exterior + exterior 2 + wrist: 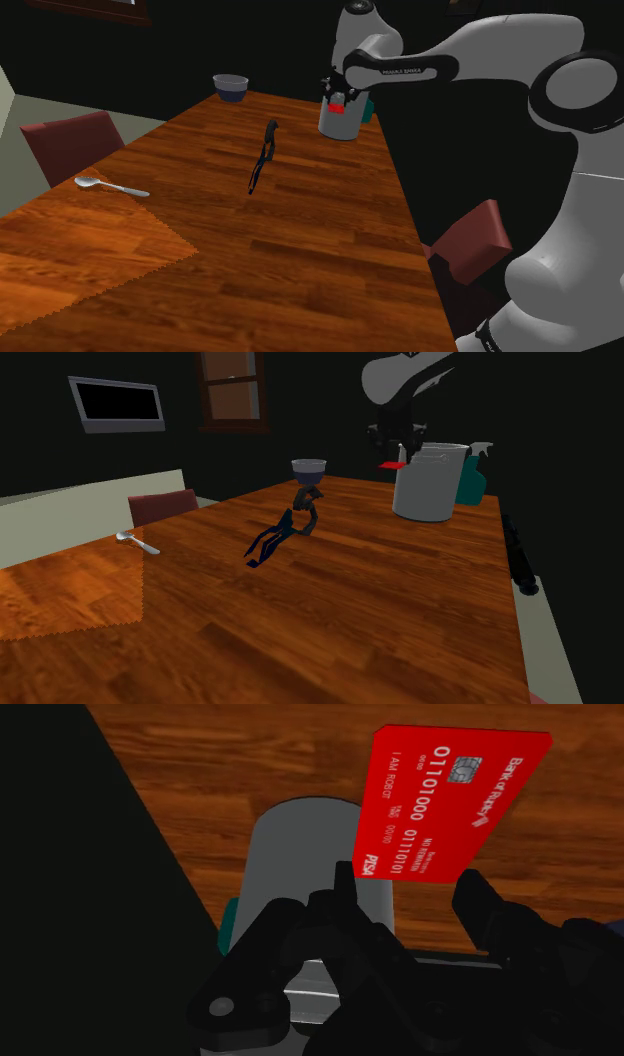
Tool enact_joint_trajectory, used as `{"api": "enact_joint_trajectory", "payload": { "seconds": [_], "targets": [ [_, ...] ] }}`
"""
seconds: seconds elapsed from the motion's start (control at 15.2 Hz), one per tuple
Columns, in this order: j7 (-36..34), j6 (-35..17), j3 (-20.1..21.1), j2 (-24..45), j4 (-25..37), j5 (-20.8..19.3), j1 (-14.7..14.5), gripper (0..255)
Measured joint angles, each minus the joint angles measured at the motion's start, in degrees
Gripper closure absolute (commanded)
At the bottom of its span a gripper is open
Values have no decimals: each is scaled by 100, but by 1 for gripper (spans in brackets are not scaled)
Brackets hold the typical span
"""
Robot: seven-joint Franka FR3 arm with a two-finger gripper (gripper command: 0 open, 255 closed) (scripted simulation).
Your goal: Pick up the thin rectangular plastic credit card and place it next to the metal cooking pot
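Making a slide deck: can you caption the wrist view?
Claw grips red card over wooden table, grey pot close by.

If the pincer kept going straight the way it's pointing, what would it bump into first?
Probably the wooden table, just beside the grey pot. The pincer holds the red card, which might graze the pot's side; depth is unclear.

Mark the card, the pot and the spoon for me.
card [450,804], wrist view, middle of its red face.
pot [430,487], second exterior view, its grey side wall.
spoon [110,187], shoulder view, its handle.
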State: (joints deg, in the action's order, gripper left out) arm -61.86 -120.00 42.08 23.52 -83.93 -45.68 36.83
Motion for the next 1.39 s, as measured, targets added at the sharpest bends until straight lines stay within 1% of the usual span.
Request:
{"api": "enact_joint_trajectory", "payload": {
  "seconds": [0.73,1.39],
  "targets": [
    [-469,-627,-156,125,-630,-341,38,255],
    [-925,-1064,-357,377,-961,-759,-52,255]
  ]
}}
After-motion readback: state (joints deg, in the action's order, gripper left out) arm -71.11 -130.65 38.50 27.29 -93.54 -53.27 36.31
